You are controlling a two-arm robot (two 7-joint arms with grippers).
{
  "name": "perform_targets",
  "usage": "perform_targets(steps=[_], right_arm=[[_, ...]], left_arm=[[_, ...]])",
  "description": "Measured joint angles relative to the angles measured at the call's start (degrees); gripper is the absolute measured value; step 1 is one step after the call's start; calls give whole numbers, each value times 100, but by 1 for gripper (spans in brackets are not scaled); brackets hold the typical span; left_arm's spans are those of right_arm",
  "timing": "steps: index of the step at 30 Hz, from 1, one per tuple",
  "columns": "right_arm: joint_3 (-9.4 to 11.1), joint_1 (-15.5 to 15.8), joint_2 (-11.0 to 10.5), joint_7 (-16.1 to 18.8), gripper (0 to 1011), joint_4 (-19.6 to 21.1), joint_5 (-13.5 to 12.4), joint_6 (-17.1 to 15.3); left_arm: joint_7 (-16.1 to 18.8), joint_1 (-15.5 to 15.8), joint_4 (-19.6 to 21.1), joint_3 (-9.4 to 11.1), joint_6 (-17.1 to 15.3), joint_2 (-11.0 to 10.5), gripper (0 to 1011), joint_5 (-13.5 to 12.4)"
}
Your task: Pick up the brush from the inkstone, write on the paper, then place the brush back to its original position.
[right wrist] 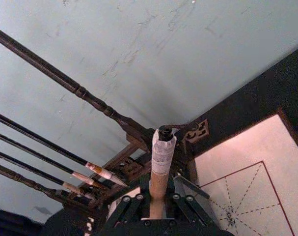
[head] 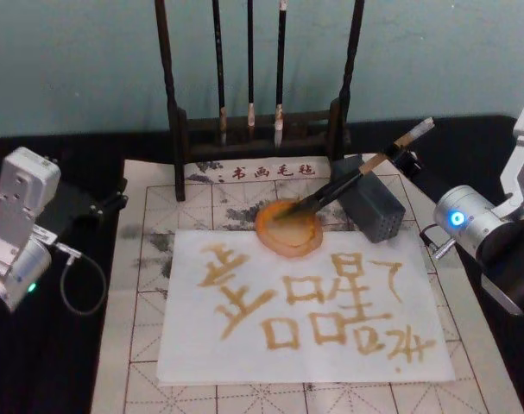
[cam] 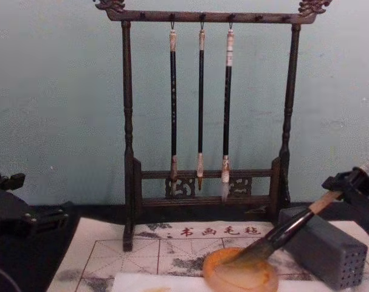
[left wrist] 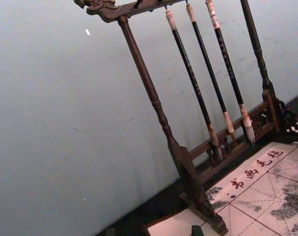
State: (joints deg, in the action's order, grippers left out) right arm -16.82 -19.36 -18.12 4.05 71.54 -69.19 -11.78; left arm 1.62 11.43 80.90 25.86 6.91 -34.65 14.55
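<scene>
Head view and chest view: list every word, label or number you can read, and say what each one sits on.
"书画毛毡": red print along the far edge of the mat, in front of the brush rack.
Large golden-brown brushed characters on the paper: too loosely formed to read with confidence.
Nothing else is legible.

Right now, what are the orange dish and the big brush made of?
The inkstone looks like glassy resin or plastic: see-through amber. The brush seems wooden: pale tan matte handle, black lower part, dark hair tip, whitish wrapped end at the right claw.
</scene>
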Motion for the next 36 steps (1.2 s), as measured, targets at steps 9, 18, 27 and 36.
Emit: perform_targets(steps=[9,18,27,36], right_arm=[[-52,-1,-35,9,182,22,1,76],[-192,-11,-197,128,182,224,99,242],[-343,83,-446,339,182,655,400,431],[-472,318,-805,689,182,1221,1031,702]], left_arm=[[0,0,0,0,0,0,1001,0],[0,0,0,0,0,0,1001,0],[0,0,0,0,0,0,1001,0],[0,0,0,0,0,0,1001,0]])
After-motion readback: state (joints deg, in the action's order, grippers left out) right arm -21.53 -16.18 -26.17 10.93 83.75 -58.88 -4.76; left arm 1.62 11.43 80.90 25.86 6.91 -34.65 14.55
